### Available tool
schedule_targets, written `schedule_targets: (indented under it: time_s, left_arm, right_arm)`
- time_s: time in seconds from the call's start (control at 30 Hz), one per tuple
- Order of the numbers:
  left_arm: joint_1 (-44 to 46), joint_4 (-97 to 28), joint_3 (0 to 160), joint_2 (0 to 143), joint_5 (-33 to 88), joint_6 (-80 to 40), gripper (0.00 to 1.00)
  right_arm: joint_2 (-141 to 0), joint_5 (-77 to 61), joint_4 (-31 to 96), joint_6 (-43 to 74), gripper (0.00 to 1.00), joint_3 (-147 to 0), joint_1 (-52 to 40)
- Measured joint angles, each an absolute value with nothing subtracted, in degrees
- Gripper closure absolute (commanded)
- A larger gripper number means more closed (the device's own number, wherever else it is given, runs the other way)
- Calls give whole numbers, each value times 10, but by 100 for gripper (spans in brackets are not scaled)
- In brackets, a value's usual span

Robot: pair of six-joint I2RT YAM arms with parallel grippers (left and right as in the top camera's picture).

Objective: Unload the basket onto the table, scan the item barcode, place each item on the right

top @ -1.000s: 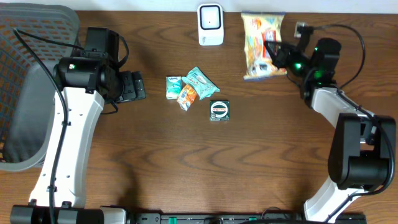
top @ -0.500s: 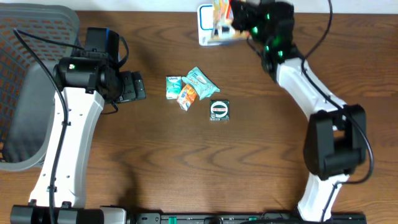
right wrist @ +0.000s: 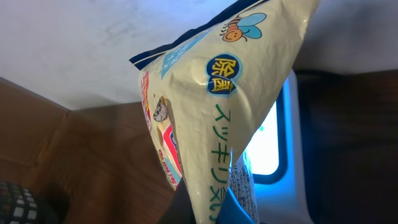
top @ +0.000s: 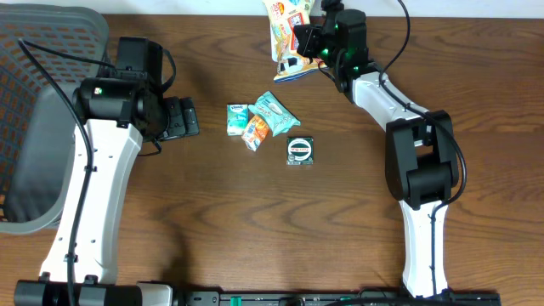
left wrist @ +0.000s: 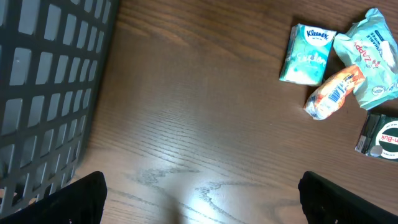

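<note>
A yellow disinfectant bag hangs at the back centre of the table, with my right gripper shut on its lower edge. In the right wrist view the bag stands tall in front of the white scanner, whose window glows bright behind it. My right gripper pinches the bag at the bottom of that view. From overhead the scanner is almost wholly hidden under the bag. My left gripper stays open over bare wood at the left, its fingertips wide apart with nothing between them.
Mid-table lie a Kleenex pack, an orange packet, a teal packet and a dark round-labelled pack. A grey mesh basket fills the left edge, close beside the left arm.
My right arm swung the disinfectant bag from the back right of the table leftward to in front of the scanner. The left arm has not moved.
</note>
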State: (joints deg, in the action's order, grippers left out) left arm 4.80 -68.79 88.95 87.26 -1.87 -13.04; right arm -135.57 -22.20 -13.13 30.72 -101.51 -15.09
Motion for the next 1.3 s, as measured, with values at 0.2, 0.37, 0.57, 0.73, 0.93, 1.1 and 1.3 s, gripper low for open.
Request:
schedule_targets:
  time_s: [0.2,0.37,0.57,0.73,0.93,1.1,1.3]
  left_arm:
    - [48,-688,889,873,-19,-130,2]
    - [48,-688,889,873,-19,-130,2]
    - [48,-688,889,873,-19,-130,2]
    - [48,-688,889,873,-19,-130,2]
    - [48,-688,889,873,-19,-130,2]
    - [48,-688,889,873,-19,-130,2]
    - [48,-688,889,873,-19,-130,2]
  right_arm:
    - [-1347,-223,-126,301,99,-1015,-148]
    - [-1305,-225,-90,278,99,-1015,-131]
    - [-1198,-182,53,211,99,-1019,-63]
    - [-1155,-60,207,131,99,-1028,30]
    - [-1172,79,332,48,44,-1026,142]
    - [-1193,97,368,19,1,-1026,235]
    - [-1206,-18,396,11,1,-1025,279]
